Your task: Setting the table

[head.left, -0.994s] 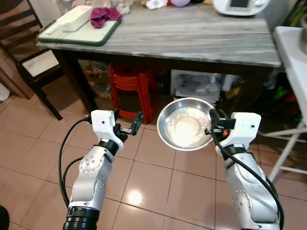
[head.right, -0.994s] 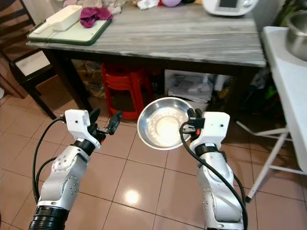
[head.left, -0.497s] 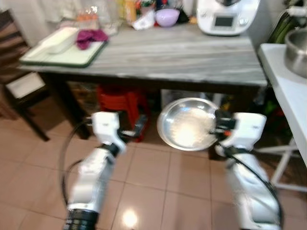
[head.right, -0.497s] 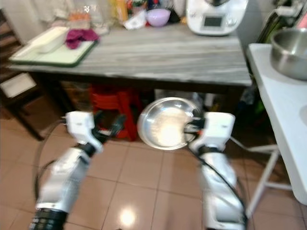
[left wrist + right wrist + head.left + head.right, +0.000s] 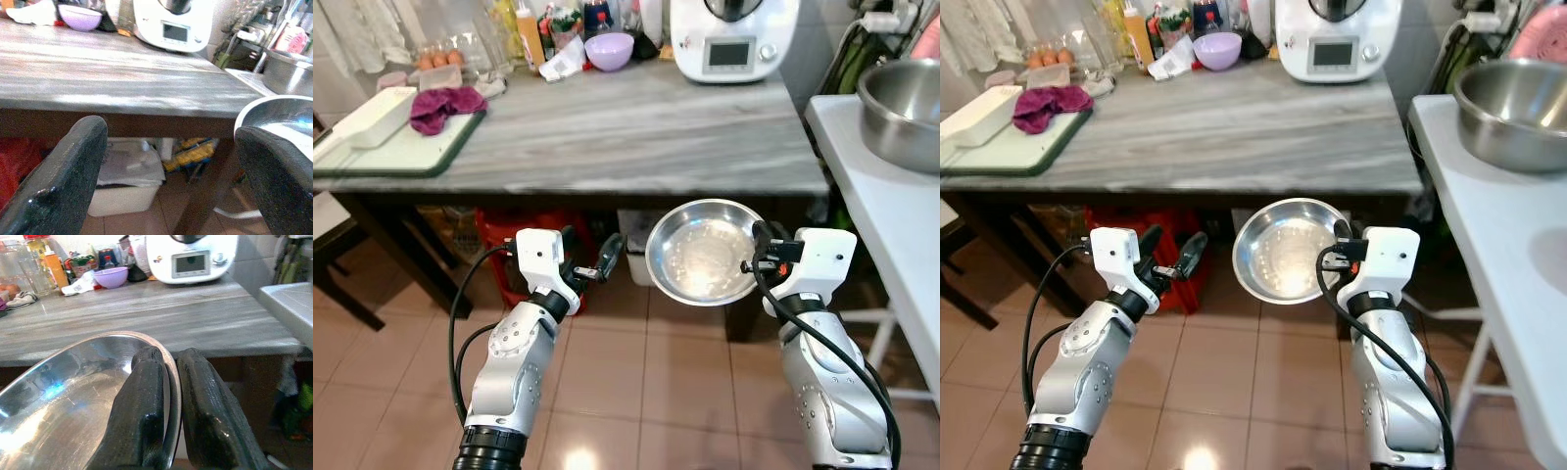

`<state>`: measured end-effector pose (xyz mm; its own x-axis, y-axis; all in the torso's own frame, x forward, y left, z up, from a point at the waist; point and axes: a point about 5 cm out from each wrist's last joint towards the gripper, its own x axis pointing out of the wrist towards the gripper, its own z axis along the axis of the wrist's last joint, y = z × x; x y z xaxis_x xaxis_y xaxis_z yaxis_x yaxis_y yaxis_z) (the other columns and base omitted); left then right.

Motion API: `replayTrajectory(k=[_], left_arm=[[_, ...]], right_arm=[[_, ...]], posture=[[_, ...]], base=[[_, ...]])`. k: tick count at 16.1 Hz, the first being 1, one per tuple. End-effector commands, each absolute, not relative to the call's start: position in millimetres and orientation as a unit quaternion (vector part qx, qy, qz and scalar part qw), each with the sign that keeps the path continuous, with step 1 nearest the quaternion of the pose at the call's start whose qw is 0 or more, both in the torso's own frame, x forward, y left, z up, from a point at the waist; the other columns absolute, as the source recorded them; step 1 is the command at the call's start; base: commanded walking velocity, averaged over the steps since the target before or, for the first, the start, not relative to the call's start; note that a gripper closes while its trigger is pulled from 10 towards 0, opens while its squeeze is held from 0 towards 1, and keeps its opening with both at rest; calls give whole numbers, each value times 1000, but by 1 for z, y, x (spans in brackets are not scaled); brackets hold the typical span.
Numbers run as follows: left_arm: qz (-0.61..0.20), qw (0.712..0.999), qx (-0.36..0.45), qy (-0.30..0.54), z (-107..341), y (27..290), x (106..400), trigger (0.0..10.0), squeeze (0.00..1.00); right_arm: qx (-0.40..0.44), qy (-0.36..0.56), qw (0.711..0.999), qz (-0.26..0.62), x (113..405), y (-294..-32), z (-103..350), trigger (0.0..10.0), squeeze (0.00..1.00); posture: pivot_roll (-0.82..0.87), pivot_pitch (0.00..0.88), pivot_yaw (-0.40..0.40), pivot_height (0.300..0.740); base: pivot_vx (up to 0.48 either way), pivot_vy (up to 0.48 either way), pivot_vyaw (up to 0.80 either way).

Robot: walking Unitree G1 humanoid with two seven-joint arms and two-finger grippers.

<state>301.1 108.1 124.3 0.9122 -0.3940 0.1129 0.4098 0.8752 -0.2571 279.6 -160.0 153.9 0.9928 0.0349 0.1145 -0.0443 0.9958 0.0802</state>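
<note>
Steel plate (image 5: 703, 253), round, shallow and mirror-bright, hangs tilted just off the front edge of the grey wood-grain table (image 5: 607, 127), pinched at its rim by the right gripper (image 5: 168, 396), whose two matte black fingers clamp either side of the thin lip. Beside the plate, also in front of the table's edge, the left gripper (image 5: 589, 262) hovers with its rounded fingers spread wide and nothing between them. On the table's far side stand a white kitchen machine (image 5: 732, 39) and a glossy lilac bowl (image 5: 609, 50). A green-rimmed tray (image 5: 391, 152) holding a crumpled magenta cloth (image 5: 445, 105) lies on the table's other end.
</note>
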Motion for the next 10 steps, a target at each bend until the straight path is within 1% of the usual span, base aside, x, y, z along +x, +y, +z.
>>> replayTrajectory(k=[1,10], left_arm=[[-199,971,-132,-27,124,116,300,10000,0],[-204,970,-132,-27,124,114,301,10000,0]], right_arm=[[45,-73,996,31,280,-153,161,10000,0],[37,-85,995,26,282,-155,165,10000,0]], posture=[[-178,113,72,740],[-181,111,79,740]], base=[[431,0,0],[439,0,0]])
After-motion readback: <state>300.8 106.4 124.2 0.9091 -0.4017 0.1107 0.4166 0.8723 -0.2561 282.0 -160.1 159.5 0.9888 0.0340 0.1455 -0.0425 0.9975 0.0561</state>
